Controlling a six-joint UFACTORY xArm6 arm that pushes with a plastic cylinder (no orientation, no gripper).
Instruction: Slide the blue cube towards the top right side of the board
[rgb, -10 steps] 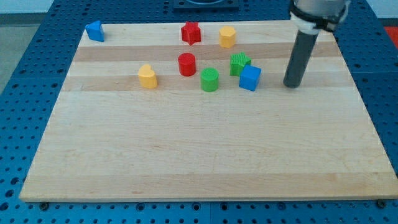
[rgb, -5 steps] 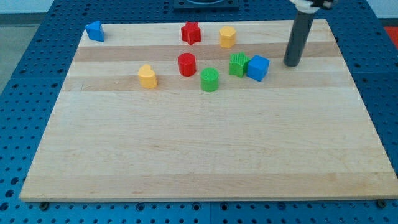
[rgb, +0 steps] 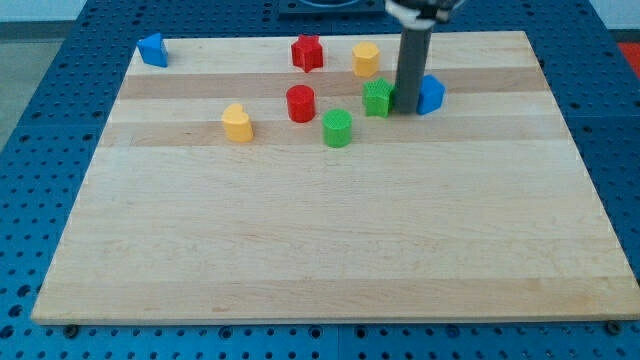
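Observation:
The blue cube (rgb: 430, 94) sits in the upper right part of the wooden board (rgb: 330, 240), partly hidden behind my rod. My tip (rgb: 407, 110) rests on the board between the blue cube on its right and a green ribbed block (rgb: 378, 98) on its left, close against both.
A green cylinder (rgb: 337, 128), a red cylinder (rgb: 300, 103), a yellow block (rgb: 237, 122), a red star-like block (rgb: 307, 52) and a yellow hexagonal block (rgb: 366, 59) lie left of the tip. A second blue block (rgb: 152, 49) sits at the top left corner.
The rod swung from the right of the blue cube to its left side. The blue cube has moved up and to the right, away from the green ribbed block.

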